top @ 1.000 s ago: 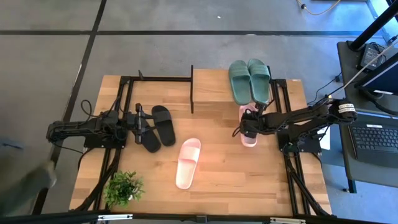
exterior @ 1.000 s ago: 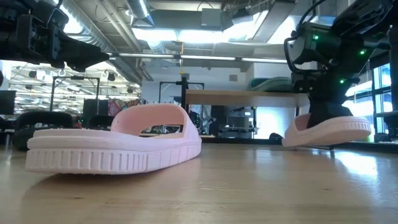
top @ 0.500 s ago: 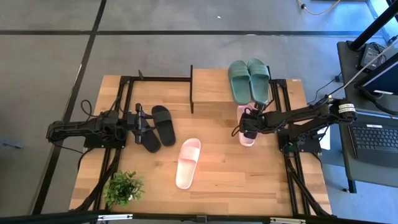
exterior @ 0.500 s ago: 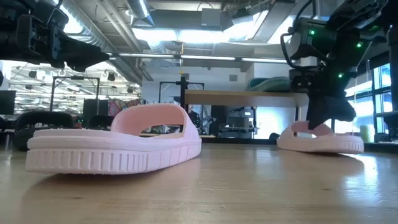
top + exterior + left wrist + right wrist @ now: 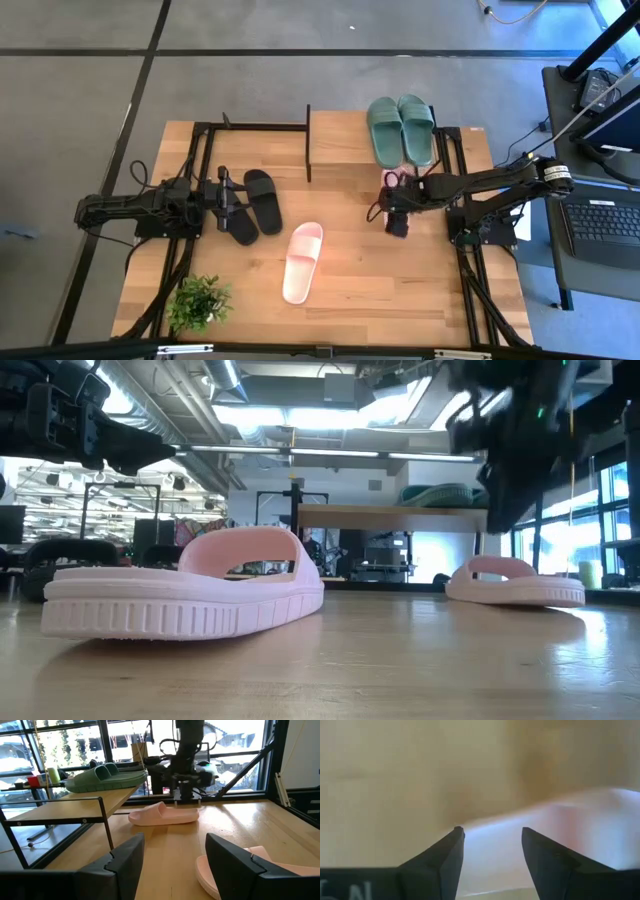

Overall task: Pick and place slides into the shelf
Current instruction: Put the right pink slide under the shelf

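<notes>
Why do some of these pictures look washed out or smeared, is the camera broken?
No: in the low view the bright windows and ceiling lights behind silhouette the right gripper, smeared as if moving; the right wrist view sits so close to the pink slide that it is a soft blur; the left wrist view has window glare.

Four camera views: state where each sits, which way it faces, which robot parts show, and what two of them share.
High view: above, straight down; both arms, the shelf, the green pair.
Low view: tabletop height, level across; a pink slide close, the right arm above the far pink slide.
Left wrist view: behind the open left pincer, facing the right arm.
Right wrist view: behind the open right pincer, over pink rubber.
Shared: low and left wrist both show the far slide.
</notes>
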You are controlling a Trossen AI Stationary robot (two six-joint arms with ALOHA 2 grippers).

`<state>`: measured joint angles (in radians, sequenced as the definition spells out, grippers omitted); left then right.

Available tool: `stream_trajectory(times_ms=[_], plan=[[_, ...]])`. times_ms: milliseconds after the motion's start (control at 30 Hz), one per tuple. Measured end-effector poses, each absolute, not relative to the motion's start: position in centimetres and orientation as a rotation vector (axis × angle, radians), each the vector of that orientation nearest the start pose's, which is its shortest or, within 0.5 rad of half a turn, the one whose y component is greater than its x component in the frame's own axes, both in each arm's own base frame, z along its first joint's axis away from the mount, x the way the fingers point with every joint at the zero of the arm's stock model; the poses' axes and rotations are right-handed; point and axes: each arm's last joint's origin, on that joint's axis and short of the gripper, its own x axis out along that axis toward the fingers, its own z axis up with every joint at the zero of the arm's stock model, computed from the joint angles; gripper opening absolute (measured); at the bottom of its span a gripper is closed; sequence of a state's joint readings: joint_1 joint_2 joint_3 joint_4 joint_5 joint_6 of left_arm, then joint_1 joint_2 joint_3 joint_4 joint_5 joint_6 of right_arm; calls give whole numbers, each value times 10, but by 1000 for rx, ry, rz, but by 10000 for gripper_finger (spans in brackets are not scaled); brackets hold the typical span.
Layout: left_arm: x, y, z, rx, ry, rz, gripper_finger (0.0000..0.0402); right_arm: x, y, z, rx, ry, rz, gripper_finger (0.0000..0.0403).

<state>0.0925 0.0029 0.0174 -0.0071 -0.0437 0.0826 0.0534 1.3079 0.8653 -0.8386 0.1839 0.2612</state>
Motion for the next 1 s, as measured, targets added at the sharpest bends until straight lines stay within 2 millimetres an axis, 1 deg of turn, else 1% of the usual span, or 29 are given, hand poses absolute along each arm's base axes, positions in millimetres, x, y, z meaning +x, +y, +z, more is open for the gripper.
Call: stream_trajectory(times_ms=[100, 167, 233, 300, 433, 600, 733, 1000], plan=[[96, 10, 169, 82, -2, 136, 204, 230, 24, 223, 192, 1250, -45, 200], [96, 10, 169, 82, -2, 136, 204, 227, 34, 221, 267, 1280, 29, 200], [96, 10, 169, 82, -2, 136, 204, 222, 42, 213, 319, 1322, 36, 200], [96, 10, 169, 82, -2, 136, 204, 215, 49, 204, 337, 1364, 28, 200], [96, 10, 169, 82, -2, 136, 204, 208, 59, 186, 360, 1364, 33, 200], [96, 10, 169, 82, -2, 136, 204, 207, 60, 169, 369, 1298, 55, 200], [96, 10, 169, 82, -2, 136, 204, 204, 54, 161, 356, 1303, 2, 200], [96, 10, 169, 82, -2, 136, 204, 203, 40, 155, 286, 1280, -120, 200]])
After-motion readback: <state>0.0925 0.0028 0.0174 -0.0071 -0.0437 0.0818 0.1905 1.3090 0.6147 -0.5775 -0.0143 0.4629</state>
